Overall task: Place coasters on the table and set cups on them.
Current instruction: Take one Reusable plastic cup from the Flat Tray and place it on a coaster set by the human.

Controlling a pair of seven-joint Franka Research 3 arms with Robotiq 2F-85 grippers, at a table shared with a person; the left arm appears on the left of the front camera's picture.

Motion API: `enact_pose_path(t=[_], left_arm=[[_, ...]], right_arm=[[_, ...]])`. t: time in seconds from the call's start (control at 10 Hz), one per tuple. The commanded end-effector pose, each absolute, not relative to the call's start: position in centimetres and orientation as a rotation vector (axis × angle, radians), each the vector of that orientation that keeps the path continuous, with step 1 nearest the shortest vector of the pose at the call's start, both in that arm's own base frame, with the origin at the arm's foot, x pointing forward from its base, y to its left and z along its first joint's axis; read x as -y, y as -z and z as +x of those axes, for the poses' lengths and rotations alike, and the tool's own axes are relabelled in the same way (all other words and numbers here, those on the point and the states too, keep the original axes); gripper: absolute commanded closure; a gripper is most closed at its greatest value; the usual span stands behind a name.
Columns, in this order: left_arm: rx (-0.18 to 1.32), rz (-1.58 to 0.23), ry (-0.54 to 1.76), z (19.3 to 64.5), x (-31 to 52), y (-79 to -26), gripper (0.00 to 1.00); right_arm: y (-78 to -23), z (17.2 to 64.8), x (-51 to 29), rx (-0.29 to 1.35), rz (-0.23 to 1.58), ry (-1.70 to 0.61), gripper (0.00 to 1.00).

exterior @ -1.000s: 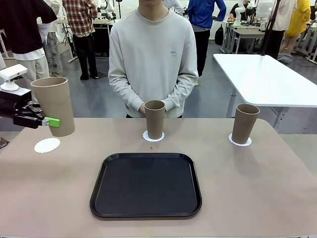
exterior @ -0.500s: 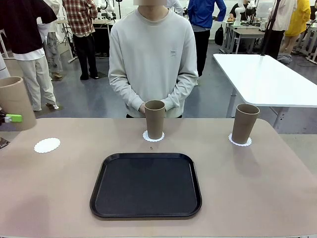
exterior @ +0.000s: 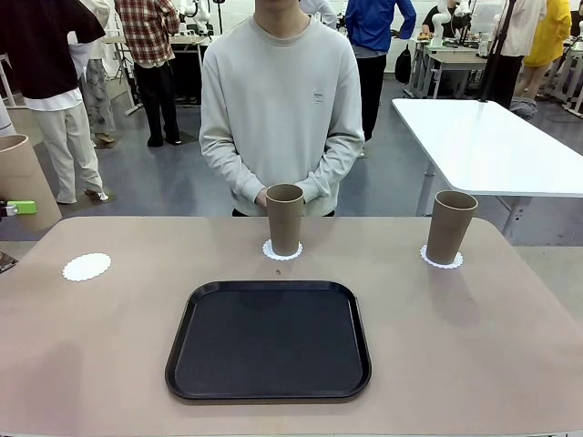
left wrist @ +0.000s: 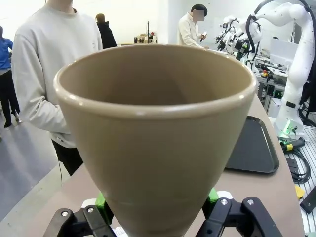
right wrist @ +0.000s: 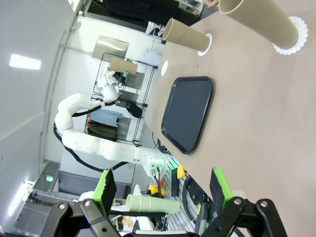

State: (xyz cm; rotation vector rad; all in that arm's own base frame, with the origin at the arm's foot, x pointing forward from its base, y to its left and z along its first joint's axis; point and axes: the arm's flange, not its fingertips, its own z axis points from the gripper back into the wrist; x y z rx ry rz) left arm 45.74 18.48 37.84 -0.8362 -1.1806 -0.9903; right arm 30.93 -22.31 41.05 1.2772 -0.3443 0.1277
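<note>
Beige cup (left wrist: 155, 133) clamped in left gripper (left wrist: 157, 210), probably beside the table (exterior: 474, 337); right gripper (right wrist: 163, 190) spread, tray (exterior: 269, 340) central

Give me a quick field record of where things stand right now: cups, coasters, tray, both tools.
Held cup: third cup, clamped low on its body in the left tool, off the table's left edge
Left coaster: bare, no cup on it
Middle coaster: carries a cup, upright, in front of the person
Right coaster: carries a cup, upright
Tray: black, nothing on it, near side of the table
Right tool: open, nothing between its pads
Left to do: set the held cup on the left coaster
</note>
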Motion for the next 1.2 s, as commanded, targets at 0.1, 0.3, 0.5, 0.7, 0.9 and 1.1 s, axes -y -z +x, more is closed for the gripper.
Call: enact_pose_path(t=[0.1,0.3,0.5,0.7,0.9,1.1], left_arm=[[1.176,-0.830,0.986,45.5,-19.0,-38.0,0.18],[1.176,-0.830,0.986,45.5,-19.0,-38.0,0.18],[1.165,-0.866,0.949,48.4,-19.2,-34.8,0.18],[1.170,-0.873,0.925,51.3,-19.0,-32.5,0.18],[1.152,-0.861,0.938,52.9,-18.5,-29.6,0.18],[1.135,-0.870,0.939,53.4,-18.4,-27.2,0.18]], right_arm=[[-40.9,30.8,22.2,0.348,1.285,-0.130,0.00],[-40.9,30.8,22.2,0.348,1.285,-0.130,0.00],[-40.9,30.8,22.2,0.348,1.285,-0.130,0.00],[-40.9,30.8,22.2,0.348,1.285,-0.130,0.00],[-40.9,30.8,22.2,0.348,1.285,-0.130,0.00],[-40.9,30.8,22.2,0.348,1.285,-0.130,0.00]])
